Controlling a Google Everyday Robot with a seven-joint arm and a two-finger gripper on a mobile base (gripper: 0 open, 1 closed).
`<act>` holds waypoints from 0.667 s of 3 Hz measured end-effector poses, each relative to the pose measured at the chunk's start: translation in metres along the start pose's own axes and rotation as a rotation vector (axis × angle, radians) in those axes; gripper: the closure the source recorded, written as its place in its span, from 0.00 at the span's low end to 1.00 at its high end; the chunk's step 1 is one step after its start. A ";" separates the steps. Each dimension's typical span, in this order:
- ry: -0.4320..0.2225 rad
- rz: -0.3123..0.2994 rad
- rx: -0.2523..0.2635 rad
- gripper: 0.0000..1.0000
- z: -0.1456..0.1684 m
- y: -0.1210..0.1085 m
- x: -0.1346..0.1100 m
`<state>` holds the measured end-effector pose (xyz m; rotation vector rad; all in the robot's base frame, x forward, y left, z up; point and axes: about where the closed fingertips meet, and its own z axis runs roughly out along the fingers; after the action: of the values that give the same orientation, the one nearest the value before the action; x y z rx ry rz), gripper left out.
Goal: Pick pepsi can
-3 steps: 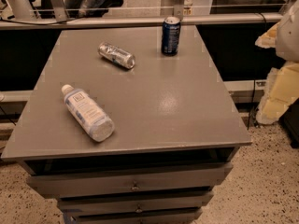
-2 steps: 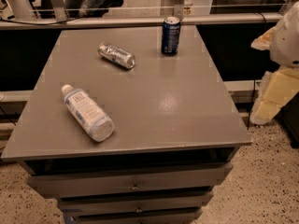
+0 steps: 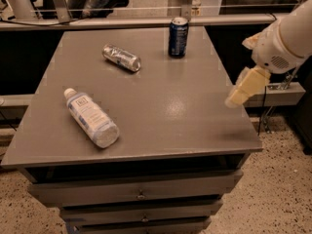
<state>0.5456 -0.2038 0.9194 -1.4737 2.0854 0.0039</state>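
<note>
The pepsi can (image 3: 178,37), dark blue with a silver top rim, stands upright near the far edge of the grey table (image 3: 161,106), right of centre. My gripper (image 3: 242,89) hangs from the white arm over the table's right edge, well to the right of the can and nearer the camera. It holds nothing that I can see.
A crinkled silver can (image 3: 121,57) lies on its side at the far left of centre. A clear plastic bottle with a white cap (image 3: 91,117) lies on its side at the near left. Drawers sit below the tabletop. A rail and people's legs are behind the table.
The arm and gripper have moved left, from off the table's right side to over its right edge. The cans and bottle have not moved.
</note>
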 end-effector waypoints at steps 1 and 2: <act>-0.177 0.089 0.046 0.00 0.036 -0.044 -0.023; -0.378 0.188 0.081 0.00 0.069 -0.081 -0.055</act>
<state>0.6583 -0.1660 0.9129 -1.1235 1.8797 0.2486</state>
